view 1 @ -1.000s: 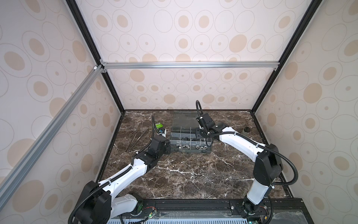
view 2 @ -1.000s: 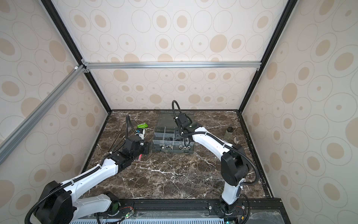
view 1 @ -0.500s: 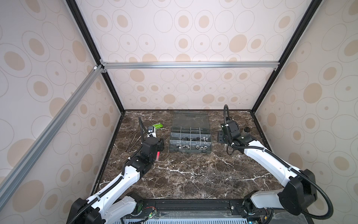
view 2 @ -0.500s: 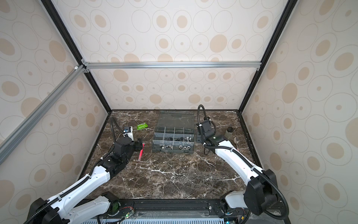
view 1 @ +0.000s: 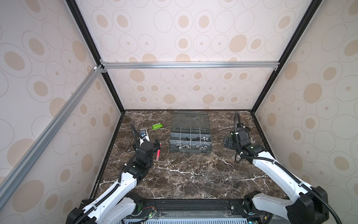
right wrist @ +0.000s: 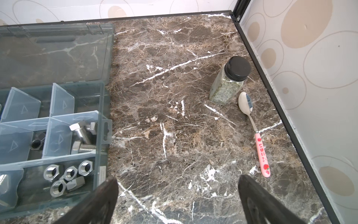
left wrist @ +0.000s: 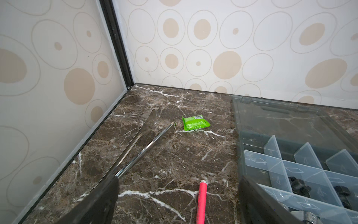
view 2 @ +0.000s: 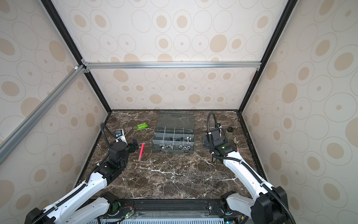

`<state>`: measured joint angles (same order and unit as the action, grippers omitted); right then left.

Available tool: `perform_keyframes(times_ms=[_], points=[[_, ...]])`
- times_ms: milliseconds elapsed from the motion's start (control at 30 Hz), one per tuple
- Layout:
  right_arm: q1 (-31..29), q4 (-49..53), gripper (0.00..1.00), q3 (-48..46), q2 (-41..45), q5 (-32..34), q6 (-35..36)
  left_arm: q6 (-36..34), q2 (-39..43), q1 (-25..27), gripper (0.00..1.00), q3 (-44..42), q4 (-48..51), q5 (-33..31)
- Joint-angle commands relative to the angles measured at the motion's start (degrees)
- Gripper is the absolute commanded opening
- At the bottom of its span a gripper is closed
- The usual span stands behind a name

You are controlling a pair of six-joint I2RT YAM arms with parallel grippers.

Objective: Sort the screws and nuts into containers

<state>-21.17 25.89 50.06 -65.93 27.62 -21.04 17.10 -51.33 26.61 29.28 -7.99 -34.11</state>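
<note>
within the last second both arms had drawn back from the box (view 1: 188,150). the left gripper (view 2: 134,144) now hung to its left and the right gripper (view 2: 206,142) to its right, both spread wide and holding nothing. the screws (right wrist: 83,135) and nuts (right wrist: 65,174) lay in separate compartments (right wrist: 21,110), with none seen loose, so the sorting looked finished. the brown marble table (view 1: 184,174) also carried a red pen (view 2: 141,152), tongs (left wrist: 143,143), a green packet (left wrist: 195,123), a jar (right wrist: 229,81) and a spoon (right wrist: 251,120), inside spotted beige walls (view 1: 193,38).

Left hand (left wrist: 178,203) and right hand (right wrist: 179,194) wide open, apparently empty.
</note>
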Motion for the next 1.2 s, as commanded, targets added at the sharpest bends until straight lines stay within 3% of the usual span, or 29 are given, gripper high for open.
perform_keyframes(times_ms=[0, 333, 533, 700, 767, 800, 1067, 1167], points=[[0.5, -5.1, 1.00, -3.5, 1.5, 1.7, 4.3, -4.2, 0.3, -0.7, 0.99, -2.7, -7.5, -2.9], [0.7, -40.5, 1.00, -26.1, 8.4, 3.2, 15.7, -13.6, 2.9, -0.9, 0.99, -19.2, -31.5, -7.6], [0.9, -44.0, 1.00, -27.4, 5.0, 4.1, 21.7, -17.1, -2.0, -1.3, 0.99, -22.0, -40.8, -10.4], [1.2, -52.6, 1.00, -31.4, -1.0, 3.1, 21.6, -16.5, -8.9, -2.6, 0.99, -23.7, -46.4, -10.7], [1.8, -49.3, 1.00, -29.2, -1.9, 1.8, 20.6, -15.7, -12.7, -4.1, 0.99, -25.0, -51.9, -10.1], [2.2, -52.5, 1.00, -29.7, -3.1, 1.4, 21.1, -15.9, -14.5, -4.7, 0.99, -24.4, -53.6, -10.3], [6.6, -60.2, 1.00, -26.3, -11.3, -3.6, 21.2, -16.5, -26.2, -11.1, 0.99, -18.3, -59.0, -3.0], [7.8, -57.9, 1.00, -23.8, -13.4, -4.5, 20.2, -16.5, -29.1, -12.7, 0.99, -17.1, -61.5, -1.4]])
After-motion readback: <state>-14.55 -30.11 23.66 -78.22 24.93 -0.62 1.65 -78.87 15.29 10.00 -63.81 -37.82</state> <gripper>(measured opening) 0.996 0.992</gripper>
